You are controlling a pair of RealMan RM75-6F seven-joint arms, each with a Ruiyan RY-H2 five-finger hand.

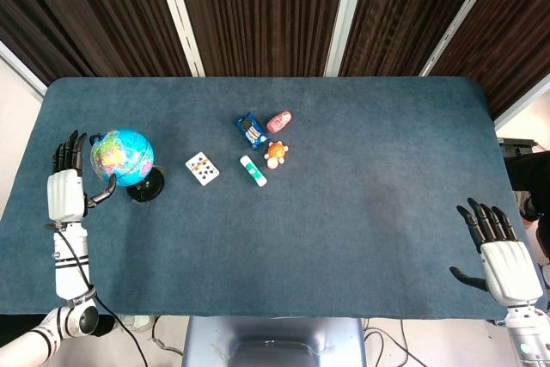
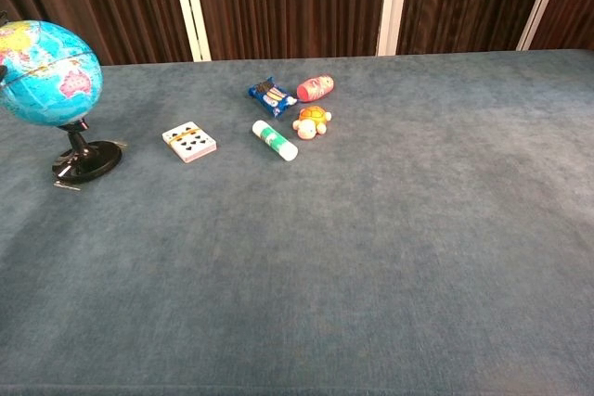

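Standing upright on its black base, the globe sits near the left end of the blue surface, and I use it as the landmark. The left hand is just left of the globe, released, fingers spread and pointing away from the robot, thumb angled toward the globe's stand; from the head view I cannot tell whether the thumb tip touches the stand or clears it. The chest view shows the globe at the frame's left edge with just the tip of the left thumb showing against it. The right hand is far right of the globe, at the near right corner of the surface, also released with fingers apart, holding nothing. Right of the globe lie a card deck, then a white-and-green tube, an orange turtle toy, a blue snack packet and a pink toy, all well apart from both hands. Risk as I judge it: the globe is top-heavy on a small base, so a sideways brush from the left thumb or palm could tip it or skid it right toward the card deck. A grab at the sphere rather than the stand could just spin it and slip.
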